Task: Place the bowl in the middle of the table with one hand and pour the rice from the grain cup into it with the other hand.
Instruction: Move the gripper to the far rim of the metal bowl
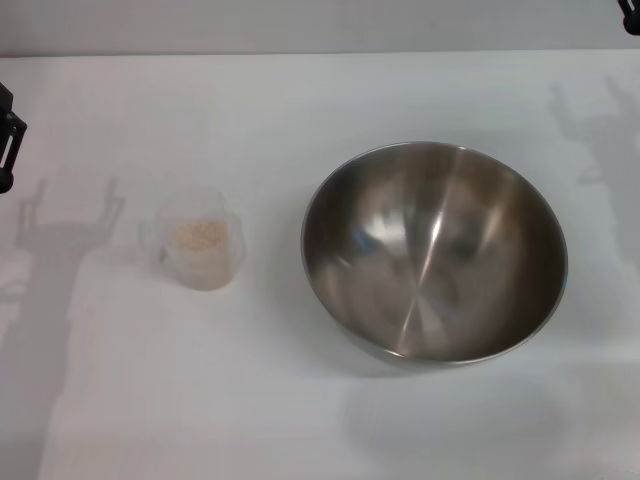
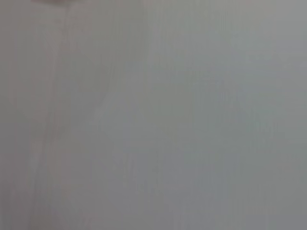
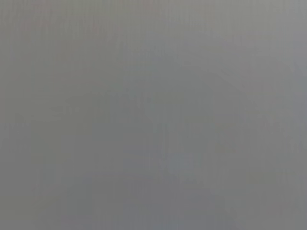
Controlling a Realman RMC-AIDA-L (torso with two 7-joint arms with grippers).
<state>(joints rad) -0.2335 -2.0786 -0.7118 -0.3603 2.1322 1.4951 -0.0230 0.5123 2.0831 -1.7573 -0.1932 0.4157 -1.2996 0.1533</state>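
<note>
Desk [image 1: 320, 420]: white, plain. Bowl [image 1: 434, 250]: brushed steel, upright, empty, resting right of centre. Grain cup [image 1: 196, 245]: clear plastic, upright, well apart to the bowl's left, rice [image 1: 198, 237] inside as a pale heap; pouring not begun. Left gripper [image 1: 8, 135] at the left edge, right gripper [image 1: 630, 12] at the far right corner; both are open. Wrist views show blank surface.
</note>
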